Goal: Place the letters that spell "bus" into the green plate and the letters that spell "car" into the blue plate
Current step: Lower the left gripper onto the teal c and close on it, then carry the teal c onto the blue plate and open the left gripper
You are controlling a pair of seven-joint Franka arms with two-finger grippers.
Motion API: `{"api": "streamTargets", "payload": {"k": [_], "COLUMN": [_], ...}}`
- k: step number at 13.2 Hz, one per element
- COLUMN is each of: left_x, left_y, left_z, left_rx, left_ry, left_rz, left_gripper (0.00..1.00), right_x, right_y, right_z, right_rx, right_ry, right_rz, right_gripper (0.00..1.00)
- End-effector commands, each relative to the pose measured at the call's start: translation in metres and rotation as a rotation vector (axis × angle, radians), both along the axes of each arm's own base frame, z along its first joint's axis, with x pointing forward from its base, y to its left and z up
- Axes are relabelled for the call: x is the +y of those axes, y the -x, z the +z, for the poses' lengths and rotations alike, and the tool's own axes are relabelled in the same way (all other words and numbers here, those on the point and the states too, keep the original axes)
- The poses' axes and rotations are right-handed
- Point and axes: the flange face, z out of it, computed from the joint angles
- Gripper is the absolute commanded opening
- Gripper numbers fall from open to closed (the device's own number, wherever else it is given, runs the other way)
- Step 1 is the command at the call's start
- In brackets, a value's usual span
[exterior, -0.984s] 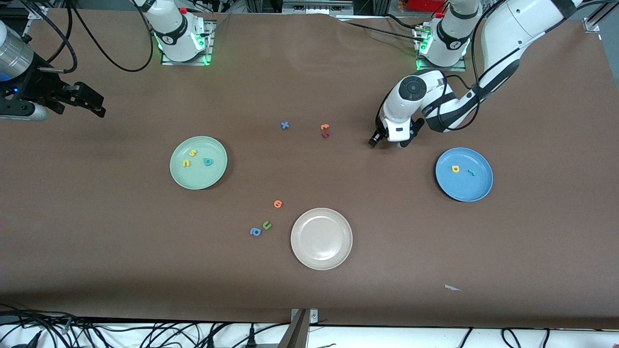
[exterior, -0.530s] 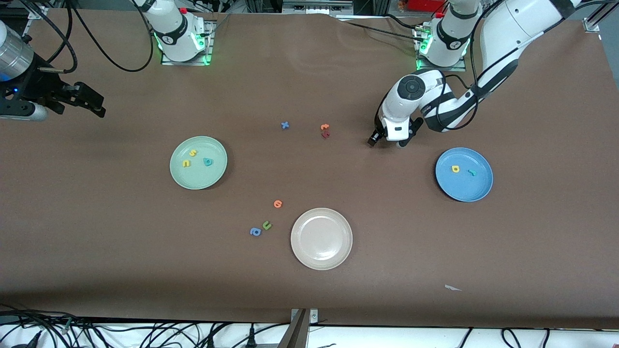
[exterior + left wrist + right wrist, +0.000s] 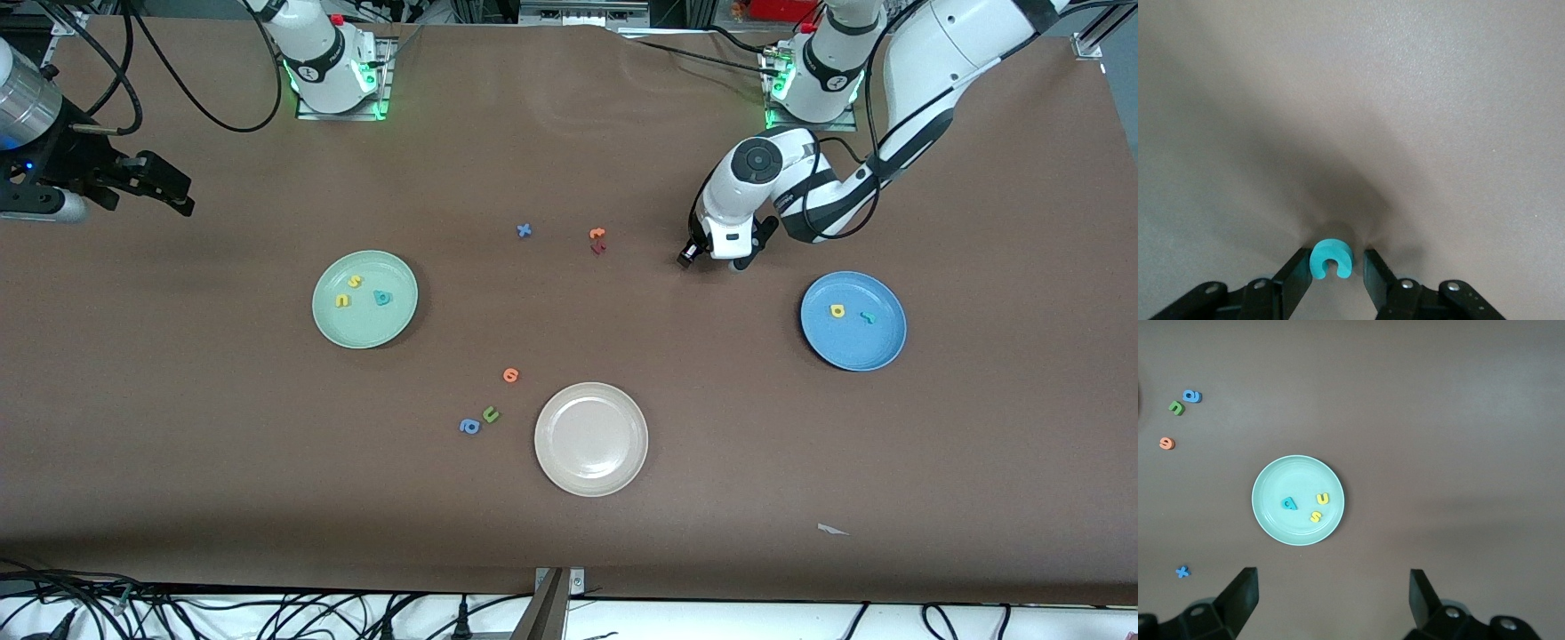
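My left gripper (image 3: 713, 261) is low on the table between the red letter and the blue plate (image 3: 876, 348). Its fingers (image 3: 1295, 270) stand narrowly apart round a teal c (image 3: 1331, 258); one finger touches the c and a small gap shows at the other. A yellow a (image 3: 837, 310) and a teal-green r (image 3: 868, 316) lie in the blue plate. The green plate (image 3: 391, 325) holds a yellow s (image 3: 355, 282), a yellow u (image 3: 343, 300) and a teal-blue b (image 3: 382, 298). My right gripper (image 3: 182, 197) waits wide open at the right arm's end, high over the table, with nothing between its fingers.
A beige-white plate (image 3: 591, 471) sits nearest the front camera. An orange letter (image 3: 510, 375), an olive u (image 3: 490, 414) and a blue a (image 3: 469, 427) lie beside it. A blue x (image 3: 524, 230), an orange letter (image 3: 597, 234) and a red one (image 3: 598, 248) lie mid-table.
The left arm's hand has closed partway over the same spot. The right arm, the plates and their letters lie as before.
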Motion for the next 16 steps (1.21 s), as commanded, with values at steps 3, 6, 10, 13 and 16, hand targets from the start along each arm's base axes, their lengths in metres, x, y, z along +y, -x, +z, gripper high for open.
{"api": "streamTargets", "payload": {"k": [3, 6, 10, 13, 16], "left_x": [0.01, 0.012, 0.018, 0.036, 0.067], "left_y": [-0.003, -0.007, -0.015, -0.041, -0.067], "left_z": [-0.003, 0.003, 0.01, 0.055, 0.091], "left_rx": [-0.004, -0.013, -0.024, -0.093, -0.116], "left_ry": [-0.012, -0.001, 0.01, 0.086, 0.035], "left_rz": [0.005, 0.015, 0.034, 0.043, 0.017], "left_gripper": [0.34, 0.21, 0.16, 0.12, 0.12], "right_x": [-0.002, -0.002, -0.002, -0.002, -0.002], "right_y": [-0.002, -0.002, -0.002, -0.002, -0.002], "right_z": [0.006, 0.006, 0.006, 0.006, 0.006], "right_rx": [0.007, 0.007, 0.007, 0.007, 0.007], "right_ry": [0.0, 0.0, 0.0, 0.0, 0.0], "right_rz": [0.007, 0.007, 0.005, 0.005, 0.005], "right_gripper": [1.0, 1.0, 1.0, 1.0, 1.0]}}
